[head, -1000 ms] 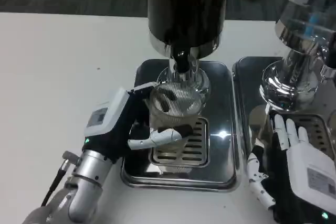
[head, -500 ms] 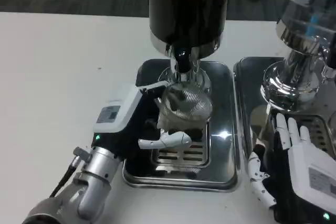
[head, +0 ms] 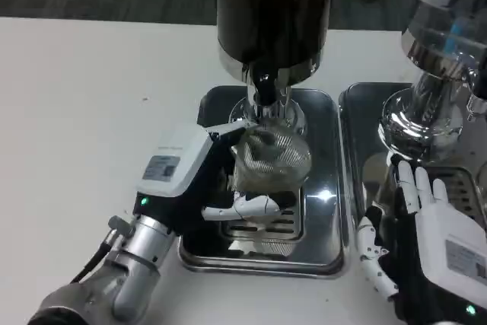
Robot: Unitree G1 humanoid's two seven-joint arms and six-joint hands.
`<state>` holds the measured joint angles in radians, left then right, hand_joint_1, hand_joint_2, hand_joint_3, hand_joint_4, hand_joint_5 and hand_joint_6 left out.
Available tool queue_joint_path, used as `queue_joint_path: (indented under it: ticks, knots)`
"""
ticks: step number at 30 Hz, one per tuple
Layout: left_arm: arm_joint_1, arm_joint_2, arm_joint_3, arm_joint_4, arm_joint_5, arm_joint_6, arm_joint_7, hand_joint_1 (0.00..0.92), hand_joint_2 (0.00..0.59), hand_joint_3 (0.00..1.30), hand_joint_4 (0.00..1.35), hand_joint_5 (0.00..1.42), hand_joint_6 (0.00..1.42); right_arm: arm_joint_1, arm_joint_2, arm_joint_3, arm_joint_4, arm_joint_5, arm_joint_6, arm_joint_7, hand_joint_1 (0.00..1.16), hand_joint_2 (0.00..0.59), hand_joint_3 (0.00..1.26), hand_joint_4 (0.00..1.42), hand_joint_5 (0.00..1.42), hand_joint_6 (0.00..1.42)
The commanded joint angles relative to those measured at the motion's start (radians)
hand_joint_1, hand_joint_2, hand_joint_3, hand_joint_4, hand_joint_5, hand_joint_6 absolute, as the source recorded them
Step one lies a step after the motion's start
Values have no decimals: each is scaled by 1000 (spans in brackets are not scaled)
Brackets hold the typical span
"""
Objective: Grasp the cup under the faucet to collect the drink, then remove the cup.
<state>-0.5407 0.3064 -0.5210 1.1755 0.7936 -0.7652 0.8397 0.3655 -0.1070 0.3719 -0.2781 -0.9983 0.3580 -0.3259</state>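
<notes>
A clear ribbed cup (head: 272, 159) stands tilted on the steel drip tray (head: 323, 253), right below the black faucet (head: 263, 85) of the dark drink dispenser (head: 275, 13). My left hand (head: 199, 180) grips the cup from its left side, one white finger wrapping across the cup's front near the base. The cup's rim leans toward the camera. My right hand (head: 426, 241) rests with its fingers spread over the second tray at the lower right, holding nothing.
A second steel dispenser (head: 437, 74) stands on its own tray (head: 358, 119) at the right. A slotted grate (head: 278, 226) lies in the first tray under the cup. Bare white table (head: 91, 112) stretches to the left.
My left hand has moved the cup slightly right, closer under the faucet, and tilted it more. The right hand has stayed put.
</notes>
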Motion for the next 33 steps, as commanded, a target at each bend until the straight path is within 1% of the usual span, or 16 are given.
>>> queue_joint_path:
  ticks: [1, 6, 11, 13, 14, 16, 19, 20, 23, 25, 27, 30, 31, 33]
  knots:
    - [25, 11, 12, 3, -19, 3, 22, 62, 33, 485, 580, 800, 693, -12, -6, -4, 6, -3, 0, 8, 97, 550, 25, 0, 0, 113]
    - [38, 16, 24, 0, -34, 5, 11, 2, 25, 449, 546, 757, 633, -20, -12, -3, 9, 1, -3, 13, 101, 551, 25, 0, 0, 113]
    - [49, 25, 34, -5, -44, 5, 12, 0, 13, 432, 522, 736, 591, -24, -14, -2, 11, 1, -3, 11, 107, 548, 25, 0, 0, 113]
    - [54, 30, 41, -7, -52, 0, 7, 0, 1, 393, 500, 706, 507, -24, -15, -4, 11, 1, -1, 11, 111, 545, 25, 0, 0, 82]
    - [56, 34, 45, -8, -57, -4, 2, 0, 9, 352, 479, 665, 435, -23, -16, -5, 11, 0, -1, 10, 114, 544, 25, 0, 0, 50]
    - [69, 50, 67, -16, -86, -24, -26, 0, 24, 307, 442, 623, 367, -23, -20, -2, 13, -8, 1, 11, 127, 540, 25, 0, 0, 9]
    - [89, 75, 91, -38, -111, -39, -43, 0, 39, 240, 369, 567, 333, -26, -26, 0, 17, -16, 2, 12, 134, 538, 25, 0, 0, 0]
    - [98, 89, 98, -50, -113, -41, -43, 0, 41, 219, 340, 545, 314, -30, -29, 1, 20, -21, 5, 16, 159, 545, 25, 0, 0, 0]
    - [119, 117, 106, -75, -115, -39, -45, 0, 46, 181, 290, 505, 282, -38, -35, -2, 28, -22, 13, 31, 170, 545, 25, 0, 0, 0]
    - [126, 118, 111, -76, -126, -35, -63, 0, 46, 162, 257, 488, 278, -41, -37, -8, 30, -15, 13, 44, 197, 533, 25, 0, 0, 0]
    - [124, 114, 111, -60, -131, -25, -93, 0, 33, 130, 222, 468, 265, -48, -42, -7, 33, -17, 6, 52, 202, 533, 25, 0, 0, 0]
    - [125, 110, 113, -60, -134, -32, -110, 0, 29, 107, 181, 439, 251, -56, -45, -7, 34, -20, 4, 54, 206, 534, 25, 0, 0, 0]
    - [129, 110, 119, -67, -142, -43, -115, 0, 29, 96, 152, 403, 217, -57, -45, -8, 33, -20, 5, 53, 207, 535, 25, 0, 0, 0]
    - [136, 111, 131, -77, -158, -63, -125, 0, 29, 33, 80, 312, 130, -57, -47, -9, 33, -21, 6, 51, 207, 537, 25, 0, 0, 0]
